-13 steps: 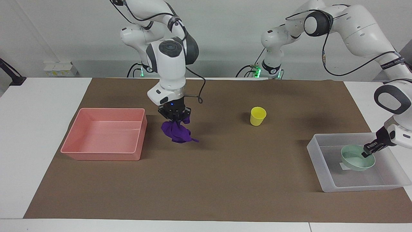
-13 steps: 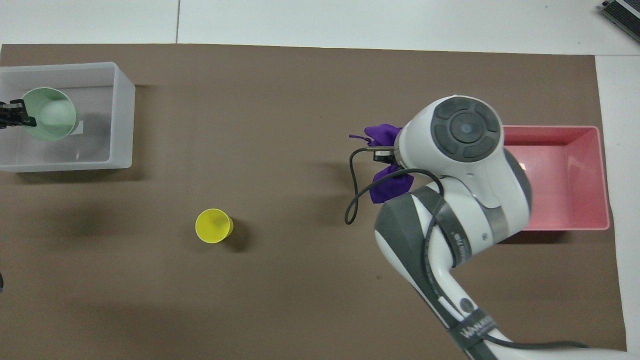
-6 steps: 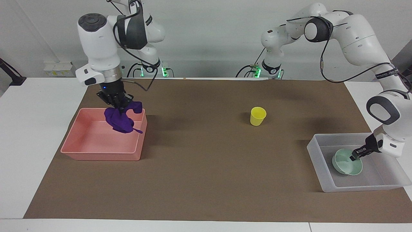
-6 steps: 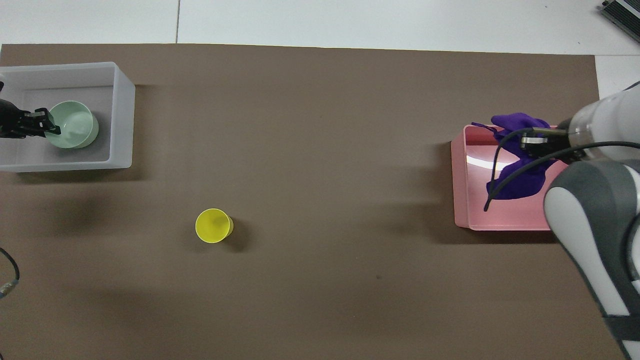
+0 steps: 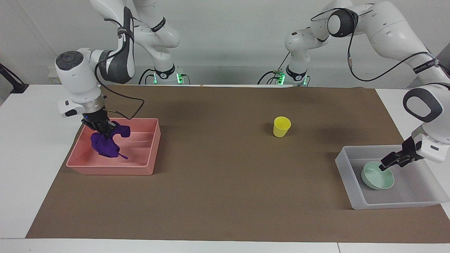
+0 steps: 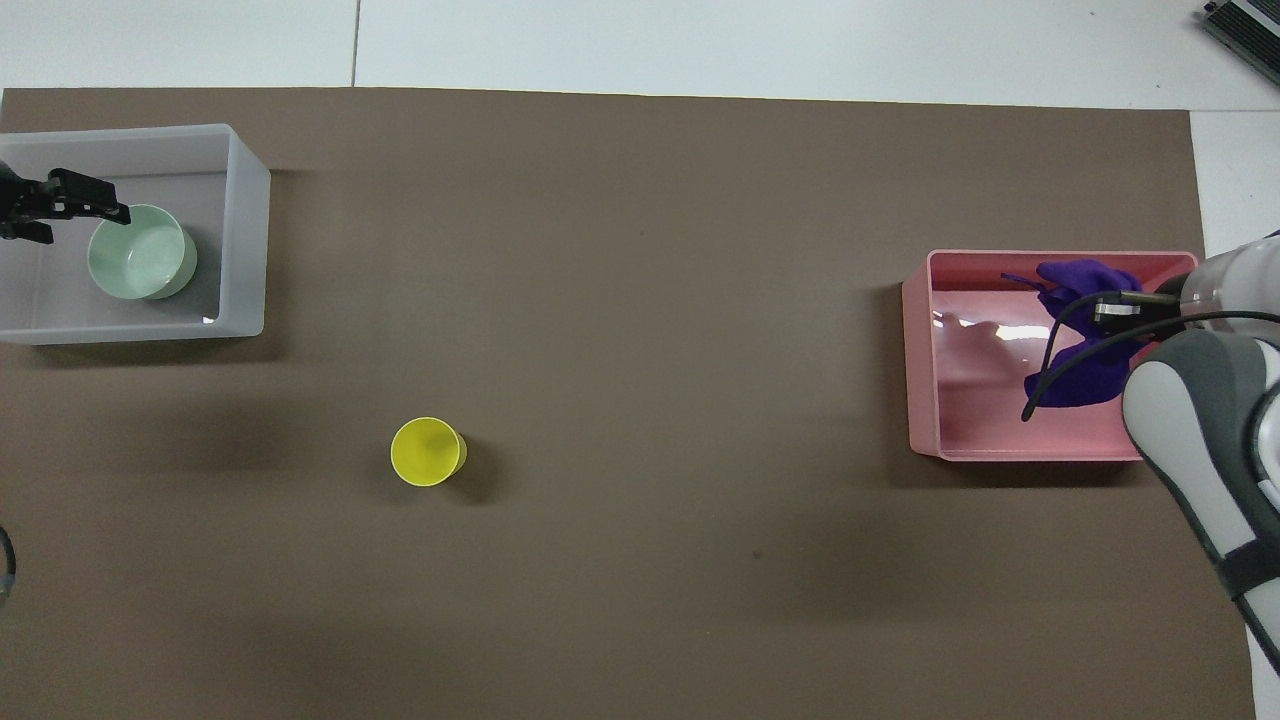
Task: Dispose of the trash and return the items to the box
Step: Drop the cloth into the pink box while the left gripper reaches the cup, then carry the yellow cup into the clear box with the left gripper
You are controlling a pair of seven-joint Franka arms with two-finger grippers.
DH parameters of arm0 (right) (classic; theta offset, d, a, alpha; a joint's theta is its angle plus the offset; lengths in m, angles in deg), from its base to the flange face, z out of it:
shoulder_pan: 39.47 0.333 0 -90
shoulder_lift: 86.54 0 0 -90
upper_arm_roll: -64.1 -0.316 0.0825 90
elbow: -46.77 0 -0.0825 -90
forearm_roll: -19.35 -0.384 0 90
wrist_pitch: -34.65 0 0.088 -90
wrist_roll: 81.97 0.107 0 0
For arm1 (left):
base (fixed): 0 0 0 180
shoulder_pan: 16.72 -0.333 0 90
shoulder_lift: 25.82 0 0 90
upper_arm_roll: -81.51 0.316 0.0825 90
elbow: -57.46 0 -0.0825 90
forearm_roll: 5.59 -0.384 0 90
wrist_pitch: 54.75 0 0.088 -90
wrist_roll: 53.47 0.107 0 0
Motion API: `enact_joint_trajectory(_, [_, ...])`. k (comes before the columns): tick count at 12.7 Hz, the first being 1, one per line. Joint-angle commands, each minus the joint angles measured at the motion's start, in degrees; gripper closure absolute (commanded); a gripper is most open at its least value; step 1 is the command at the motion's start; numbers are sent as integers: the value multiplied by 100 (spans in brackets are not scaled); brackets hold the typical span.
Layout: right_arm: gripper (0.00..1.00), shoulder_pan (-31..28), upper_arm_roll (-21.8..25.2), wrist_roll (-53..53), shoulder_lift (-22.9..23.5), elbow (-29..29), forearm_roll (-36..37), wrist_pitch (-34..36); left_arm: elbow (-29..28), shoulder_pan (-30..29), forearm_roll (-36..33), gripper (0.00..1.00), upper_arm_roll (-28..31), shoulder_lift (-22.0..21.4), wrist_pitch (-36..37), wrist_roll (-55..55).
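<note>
My right gripper (image 5: 104, 129) is shut on the purple cloth (image 5: 105, 147) and holds it above the pink bin (image 5: 112, 169); the cloth hangs toward the bin's floor. In the overhead view the cloth (image 6: 1085, 372) shows under the right gripper (image 6: 1112, 312), over the pink bin (image 6: 925, 360). The mint-green bowl (image 5: 377, 177) rests upright in the translucent box (image 5: 346, 169). My left gripper (image 5: 388, 163) is open just above the bowl's rim, apart from it. It shows in the overhead view too (image 6: 62, 208), beside the bowl (image 6: 140, 256) in the box (image 6: 245, 230). The yellow cup (image 5: 281, 126) stands upright mid-mat.
A brown mat (image 5: 225, 196) covers the table. The cup in the overhead view (image 6: 428, 452) stands alone, nearer to the robots than both bins. The pink bin is at the right arm's end, the translucent box at the left arm's end.
My right gripper carried the cloth from over the mat to above the pink bin. My left gripper set the bowl down in the box, let go and rose slightly.
</note>
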Motion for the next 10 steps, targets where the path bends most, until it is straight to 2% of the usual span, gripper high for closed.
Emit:
enact_joint_trajectory(1, [100, -149, -89, 29, 216, 343, -47, -580, -302, 409, -184, 0, 63, -825, 1224, -528])
enact_joint_trajectory(2, [100, -149, -89, 30, 234, 544, -196, -852, -407, 620, -192, 0, 54, -1062, 1630, -671])
enact_joint_trajectory(4, [100, -140, -89, 21, 252, 765, -215, -1144, -1518, 1207, -184, 0, 45, -1833, 1662, -777])
enact_joint_trajectory(5, [83, -140, -89, 12, 287, 766, -215, -1153, -2134, 1524, -166, 0, 37, -2142, 1426, -830])
enact_joint_trajectory(6, [31, -62, -89, 29, 287, 748, -215, -1145, -2740, 1771, -114, 0, 28, -2424, 1032, -917])
enact_joint_trajectory(7, [0, 61, -97, 47, 296, 713, -215, -1127, -3268, 2026, -18, 0, 19, -2679, 732, -1049])
enact_joint_trajectory(10, [0, 290, -176, 56, 191, 311, -206, -699, -4334, 2545, 185, 0, 19, -2910, -181, -1260])
